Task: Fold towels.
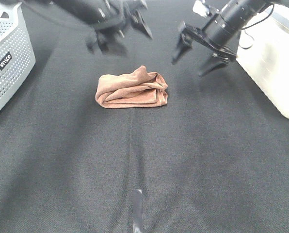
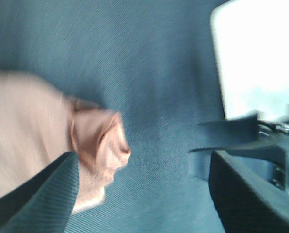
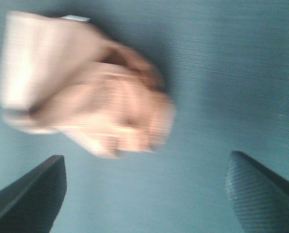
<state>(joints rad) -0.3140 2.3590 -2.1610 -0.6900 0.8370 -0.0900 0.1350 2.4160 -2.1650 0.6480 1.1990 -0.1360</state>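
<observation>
The reddish-brown towel [image 1: 131, 88] lies as a loosely folded, lumpy bundle on the black table top, a little behind the middle. My left gripper [image 1: 119, 38] hangs blurred above and behind it, open, with nothing held. In the left wrist view the towel [image 2: 38, 131] sits beside one finger [image 2: 42, 199] of the left gripper [image 2: 144, 204]. My right gripper [image 1: 197, 57] hovers behind and to the right of the towel, open and empty. The right wrist view shows the towel [image 3: 86, 87] ahead of the wide-spread right gripper [image 3: 144, 194].
A grey perforated basket [image 1: 8, 58] stands at the left edge. A white basket [image 1: 275, 63] stands at the right, close to the right arm, and the left wrist view catches it too [image 2: 256, 53]. A short strip of tape [image 1: 138, 208] marks the table's front middle.
</observation>
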